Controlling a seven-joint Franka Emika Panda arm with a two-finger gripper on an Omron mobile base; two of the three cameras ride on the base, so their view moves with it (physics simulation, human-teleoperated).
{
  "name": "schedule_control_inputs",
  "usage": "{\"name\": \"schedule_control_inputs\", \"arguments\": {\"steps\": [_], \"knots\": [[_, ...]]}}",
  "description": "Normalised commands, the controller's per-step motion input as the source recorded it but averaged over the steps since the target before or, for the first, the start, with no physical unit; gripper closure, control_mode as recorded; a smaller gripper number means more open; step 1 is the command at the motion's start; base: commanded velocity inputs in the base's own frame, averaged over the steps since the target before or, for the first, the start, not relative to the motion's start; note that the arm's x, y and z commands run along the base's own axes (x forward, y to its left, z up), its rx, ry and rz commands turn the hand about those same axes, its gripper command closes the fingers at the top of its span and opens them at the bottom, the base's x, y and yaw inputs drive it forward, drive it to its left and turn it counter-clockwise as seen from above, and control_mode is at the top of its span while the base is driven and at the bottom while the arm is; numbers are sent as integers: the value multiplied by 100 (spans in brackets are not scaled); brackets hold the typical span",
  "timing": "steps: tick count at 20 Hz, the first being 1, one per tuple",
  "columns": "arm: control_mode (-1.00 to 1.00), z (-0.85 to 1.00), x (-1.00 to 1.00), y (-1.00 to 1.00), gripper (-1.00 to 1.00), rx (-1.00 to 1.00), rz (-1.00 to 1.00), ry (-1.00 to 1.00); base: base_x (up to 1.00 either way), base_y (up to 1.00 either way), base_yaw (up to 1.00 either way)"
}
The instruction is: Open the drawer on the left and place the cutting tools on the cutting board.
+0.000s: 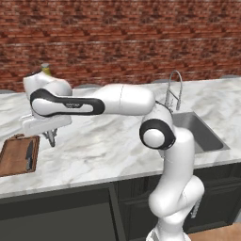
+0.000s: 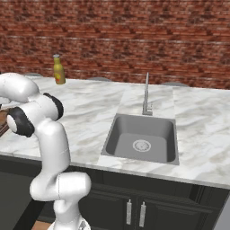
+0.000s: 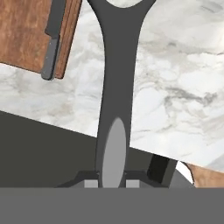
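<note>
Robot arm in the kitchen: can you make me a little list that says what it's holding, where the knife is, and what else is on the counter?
gripper: shut on the grey tool, above the counter, right of the board
grey tool: slim handle held between the fingertips
knife: lying on the cutting board
cutting board: on the marble counter's left end
drawer: pulled open below the counter
bottle: upright near the brick wall
sink: nothing in its basin

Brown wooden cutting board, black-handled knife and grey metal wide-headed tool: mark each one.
Brown wooden cutting board (image 1: pixel 12 157), left base view, bare top face.
Black-handled knife (image 1: pixel 29 156), left base view, mid-length.
Grey metal wide-headed tool (image 3: pixel 117 87), hand view, its shaft.
</note>
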Motion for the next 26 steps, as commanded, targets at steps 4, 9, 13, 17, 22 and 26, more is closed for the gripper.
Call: {"name": "schedule_control_inputs", "arguments": {"steps": [4,9,13,17,22,26], "knots": [[-100,-35,10,-9,100,22,9,-13,0,0,0],[-100,-33,22,-1,100,23,9,-6,0,0,0],[-100,-30,25,0,100,21,9,0,0,0,0],[-100,-12,27,0,100,15,6,0,0,0,0],[-100,0,25,9,100,9,3,0,0,0,0],[-100,-1,9,21,100,4,1,0,0,0,0]]}}
